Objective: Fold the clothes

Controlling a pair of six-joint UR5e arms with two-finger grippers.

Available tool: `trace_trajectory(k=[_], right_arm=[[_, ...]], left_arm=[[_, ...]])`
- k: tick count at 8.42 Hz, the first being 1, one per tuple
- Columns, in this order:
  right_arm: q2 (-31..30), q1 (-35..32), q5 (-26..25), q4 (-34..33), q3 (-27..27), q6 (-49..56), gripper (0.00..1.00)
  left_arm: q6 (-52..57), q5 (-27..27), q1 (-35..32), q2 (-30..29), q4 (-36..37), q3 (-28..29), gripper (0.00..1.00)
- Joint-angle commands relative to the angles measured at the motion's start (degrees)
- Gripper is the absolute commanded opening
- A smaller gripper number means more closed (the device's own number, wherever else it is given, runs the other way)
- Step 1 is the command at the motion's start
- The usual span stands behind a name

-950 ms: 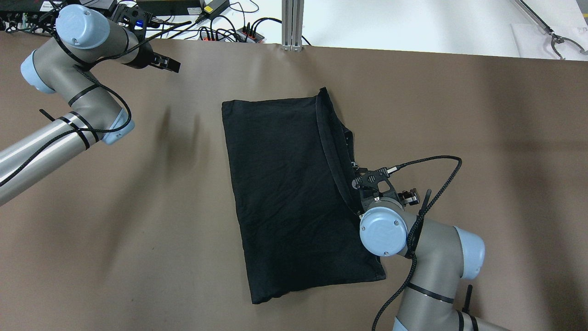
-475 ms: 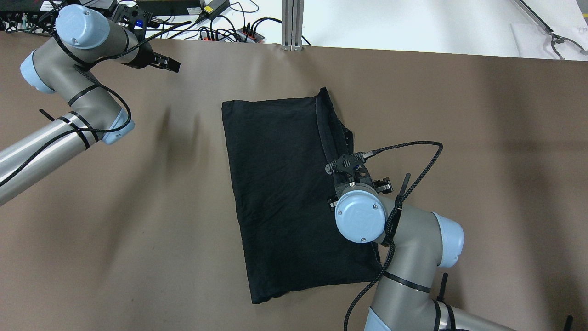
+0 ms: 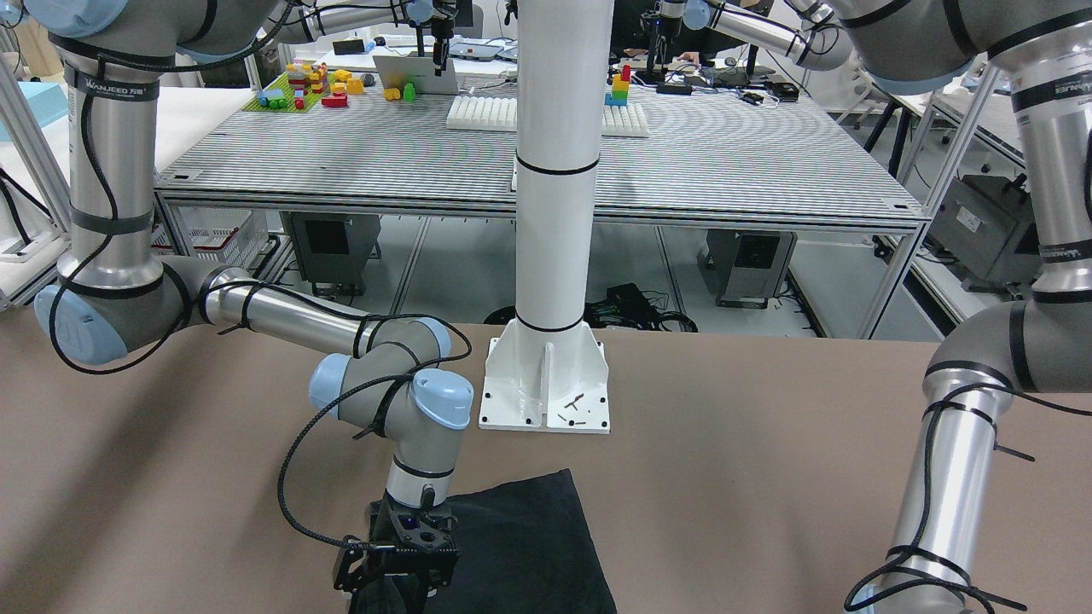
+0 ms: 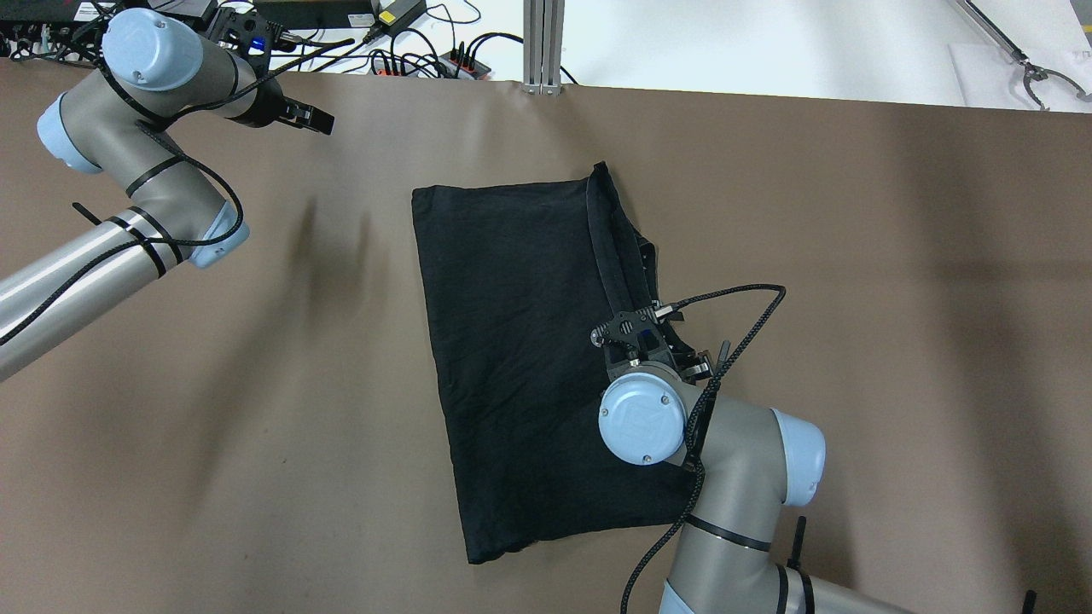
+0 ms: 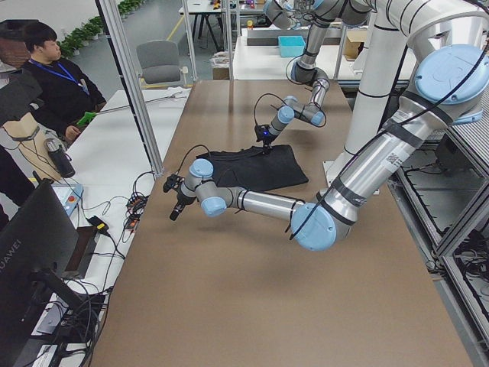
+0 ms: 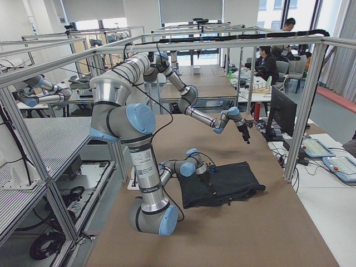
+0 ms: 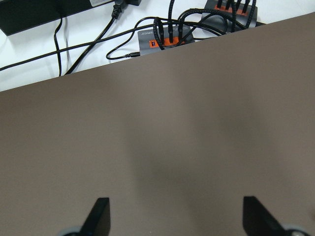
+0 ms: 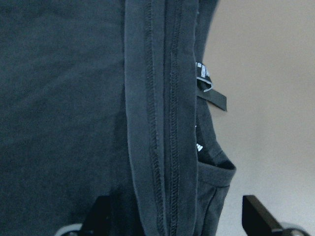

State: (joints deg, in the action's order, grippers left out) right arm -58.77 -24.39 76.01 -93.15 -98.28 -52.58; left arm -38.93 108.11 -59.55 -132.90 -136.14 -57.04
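Note:
A black garment (image 4: 520,341) lies folded on the brown table (image 4: 853,256). Its stitched hem band (image 8: 157,108) and a small label (image 8: 204,81) run along its right edge. My right gripper (image 8: 174,221) is open, pointing down over that edge, with the hem band between its spread fingertips (image 8: 101,211). In the overhead view the wrist and camera mount (image 4: 636,337) hide the fingers. My left gripper (image 4: 311,119) is open and empty above bare table at the far left corner. Its two fingertips (image 7: 101,211) stand wide apart.
Power strips and cables (image 4: 409,60) lie along the table's far edge, next to an aluminium post (image 4: 543,43). A metal tool (image 4: 1032,77) lies on a white surface at the back right. The robot's white base column (image 3: 546,384) stands at the near edge. An operator (image 5: 46,76) sits beyond the far side.
My right arm has moved left, from the garment's right edge to over the hem band. The garment and the left arm have not moved.

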Motion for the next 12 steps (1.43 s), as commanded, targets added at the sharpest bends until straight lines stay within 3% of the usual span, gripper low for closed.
trace_trajectory(k=[1,3,6,12], right_arm=[[0.06,0.93,-0.07,-0.02,0.89,0.46,0.94],[1.36,-1.61,0.11,0.59,3.77,0.99,0.94],[3.4,-7.14,2.12,8.31,11.86,4.66,0.94],[0.06,-13.66,6.52,12.82,12.14,11.45,0.94]], left_arm=[[0.0,0.0,0.05,-0.08,0.0,0.0,0.95],[0.0,0.0,0.05,0.01,0.0,0.0,0.95],[0.09,0.0,0.13,-0.08,0.0,0.09,0.95],[0.09,0.0,0.13,-0.08,0.0,0.09,0.95]])
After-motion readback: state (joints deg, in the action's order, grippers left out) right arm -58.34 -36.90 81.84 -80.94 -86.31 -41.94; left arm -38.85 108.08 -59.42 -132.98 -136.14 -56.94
